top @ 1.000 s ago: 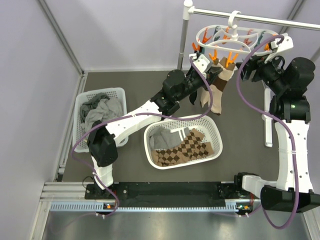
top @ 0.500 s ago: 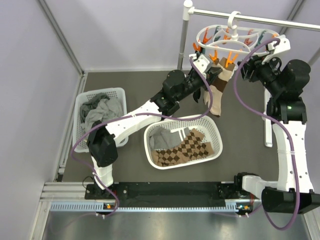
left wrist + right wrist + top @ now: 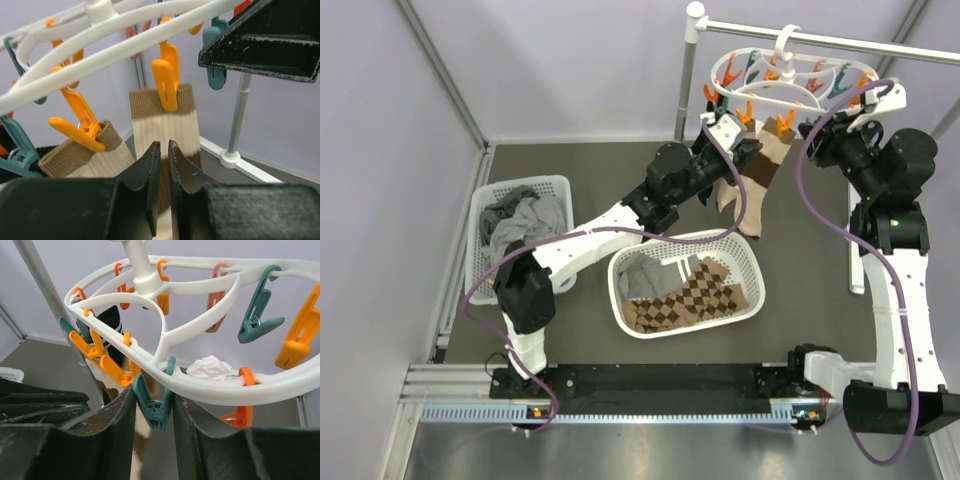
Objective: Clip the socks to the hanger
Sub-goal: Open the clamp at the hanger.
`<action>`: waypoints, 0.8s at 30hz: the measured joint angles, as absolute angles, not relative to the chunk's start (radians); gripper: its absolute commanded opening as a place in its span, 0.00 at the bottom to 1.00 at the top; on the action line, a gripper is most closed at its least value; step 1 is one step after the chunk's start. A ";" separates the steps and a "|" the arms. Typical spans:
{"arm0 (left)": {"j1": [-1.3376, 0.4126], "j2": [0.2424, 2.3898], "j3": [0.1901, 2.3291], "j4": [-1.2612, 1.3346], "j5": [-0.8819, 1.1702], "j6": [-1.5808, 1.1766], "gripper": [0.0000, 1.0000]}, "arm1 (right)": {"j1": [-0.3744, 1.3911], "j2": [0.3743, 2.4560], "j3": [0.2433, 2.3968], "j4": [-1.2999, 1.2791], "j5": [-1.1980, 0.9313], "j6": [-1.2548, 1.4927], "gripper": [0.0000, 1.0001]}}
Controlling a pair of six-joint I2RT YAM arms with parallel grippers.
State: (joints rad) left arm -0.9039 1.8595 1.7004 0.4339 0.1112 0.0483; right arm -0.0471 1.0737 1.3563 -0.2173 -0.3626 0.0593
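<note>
Socks (image 3: 176, 134) beneath hanger (image 3: 280, 390) rim

Bright, even light, faint shadows; the hanger (image 3: 125, 50) looks slightly blurred close-up.

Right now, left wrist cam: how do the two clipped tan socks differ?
Pose: the middle sock hangs straight with a level cuff, while the left sock is tilted with its cuff slanting.
Pegs: the middle sock's peg hangs near vertical on the cuff's centre, while the left sock's peg lies slanted, biting the cuff's upper end.
Shared: both are tan, ribbed and brown-cuffed, each on an orange peg of the hanger.
</note>
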 measured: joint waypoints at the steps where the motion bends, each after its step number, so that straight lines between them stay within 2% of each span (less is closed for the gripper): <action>1: -0.904 1.859 1.695 0.434 0.110 0.053 0.21 | -0.047 1.071 1.354 -0.216 -0.357 0.073 0.16; 2: -0.904 1.859 1.690 0.434 0.108 0.056 0.27 | -0.047 1.069 1.351 -0.215 -0.352 0.084 0.14; 5: -0.904 1.857 1.672 0.435 0.103 0.061 0.37 | -0.046 1.067 1.348 -0.212 -0.332 0.126 0.10; 12: -0.904 1.806 1.591 0.436 0.096 0.072 0.54 | -0.046 1.061 1.340 -0.209 -0.312 0.212 0.05; 17: -0.904 1.720 1.496 0.418 0.097 0.082 0.62 | -0.046 1.056 1.339 -0.209 -0.309 0.256 0.00; 24: -0.907 1.581 1.336 0.302 0.088 0.076 0.69 | -0.046 1.054 1.335 -0.210 -0.312 0.301 0.00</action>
